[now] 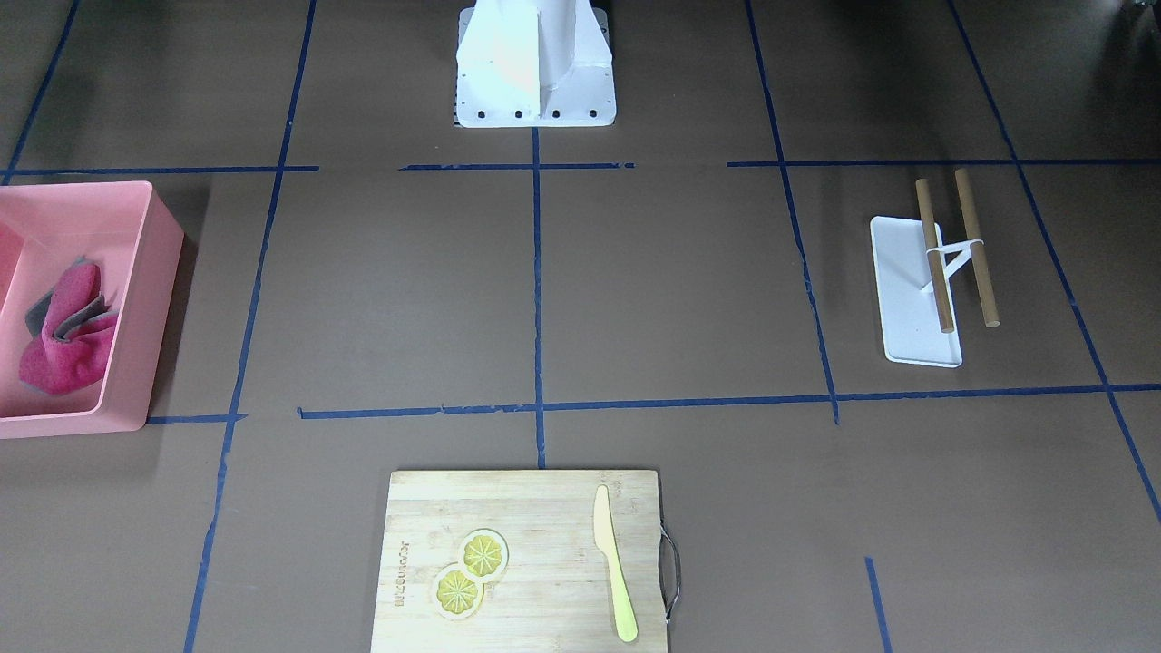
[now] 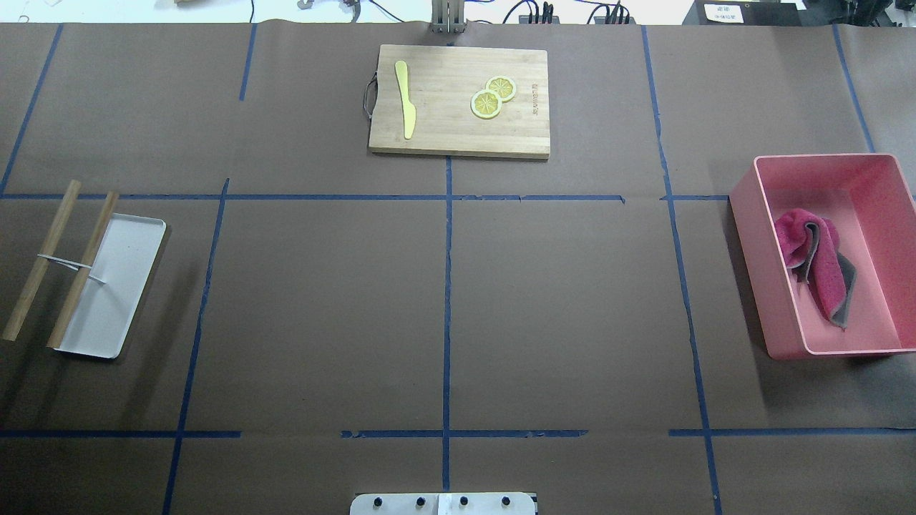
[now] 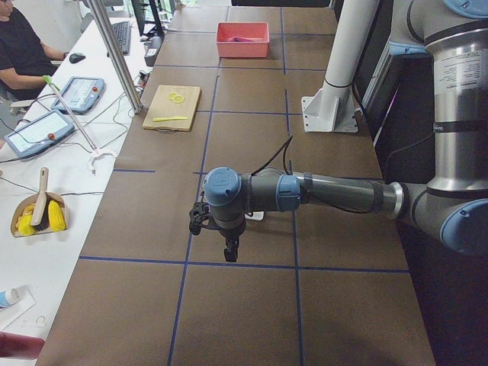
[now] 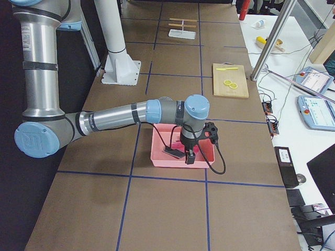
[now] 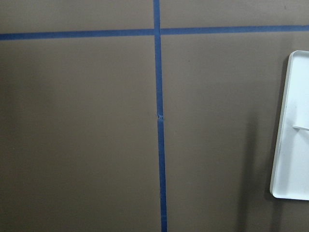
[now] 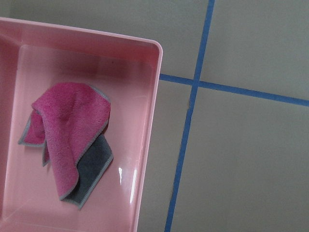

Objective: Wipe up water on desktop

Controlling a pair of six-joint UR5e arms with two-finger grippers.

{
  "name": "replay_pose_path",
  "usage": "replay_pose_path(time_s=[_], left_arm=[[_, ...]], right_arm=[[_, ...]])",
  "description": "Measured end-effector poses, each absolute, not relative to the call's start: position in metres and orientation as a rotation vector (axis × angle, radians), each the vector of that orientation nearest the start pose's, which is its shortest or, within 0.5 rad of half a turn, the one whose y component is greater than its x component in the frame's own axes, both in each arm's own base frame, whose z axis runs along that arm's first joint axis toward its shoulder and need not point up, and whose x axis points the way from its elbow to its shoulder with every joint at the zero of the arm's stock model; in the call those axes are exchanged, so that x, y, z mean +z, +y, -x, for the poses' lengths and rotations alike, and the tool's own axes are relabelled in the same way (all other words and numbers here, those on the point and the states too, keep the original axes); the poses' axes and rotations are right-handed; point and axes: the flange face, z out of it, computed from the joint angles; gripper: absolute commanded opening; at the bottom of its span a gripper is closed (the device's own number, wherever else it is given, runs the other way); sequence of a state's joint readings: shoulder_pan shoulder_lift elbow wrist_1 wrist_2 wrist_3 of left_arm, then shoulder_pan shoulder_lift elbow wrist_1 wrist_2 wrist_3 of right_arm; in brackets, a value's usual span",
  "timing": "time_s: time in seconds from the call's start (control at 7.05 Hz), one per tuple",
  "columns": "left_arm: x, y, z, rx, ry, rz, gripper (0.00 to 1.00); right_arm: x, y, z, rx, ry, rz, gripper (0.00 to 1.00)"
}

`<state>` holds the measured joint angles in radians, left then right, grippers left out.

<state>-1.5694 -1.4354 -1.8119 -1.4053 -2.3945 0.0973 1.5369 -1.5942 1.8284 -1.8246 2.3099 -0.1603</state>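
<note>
The desktop (image 2: 322, 307) is matte brown with blue tape lines; I see no wet patch on it in any view. A pink and grey cloth (image 2: 816, 265) lies crumpled in a pink bin (image 2: 744, 207) at the right; it also shows in the right wrist view (image 6: 72, 130). My right gripper (image 4: 188, 154) hangs over that bin, seen only in the exterior right view, so I cannot tell if it is open. My left gripper (image 3: 229, 248) points down over bare desktop beside a white tray, seen only in the exterior left view; I cannot tell its state.
A white tray (image 2: 122, 286) with two wooden sticks (image 2: 79, 272) across it lies at the left. A bamboo cutting board (image 2: 444, 136) with a yellow knife (image 2: 406, 100) and lemon slices (image 2: 492, 99) lies at the far middle. The robot's base (image 1: 535, 73) stands at the near edge.
</note>
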Motion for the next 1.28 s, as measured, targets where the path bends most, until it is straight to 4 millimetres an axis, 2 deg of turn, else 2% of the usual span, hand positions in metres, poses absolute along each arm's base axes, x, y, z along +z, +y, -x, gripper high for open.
replay_pose_path(time_s=[0.71, 1.28], left_arm=[[0.625, -0.425, 0.059, 0.059, 0.830, 0.030, 1.00], [0.632, -0.424, 0.058, 0.057, 0.827, 0.046, 1.00]], right_arm=[[0.573, -0.470, -0.047, -0.185, -0.743, -0.030, 1.00], [0.560, -0.470, -0.043, -0.206, -0.750, -0.055, 1.00]])
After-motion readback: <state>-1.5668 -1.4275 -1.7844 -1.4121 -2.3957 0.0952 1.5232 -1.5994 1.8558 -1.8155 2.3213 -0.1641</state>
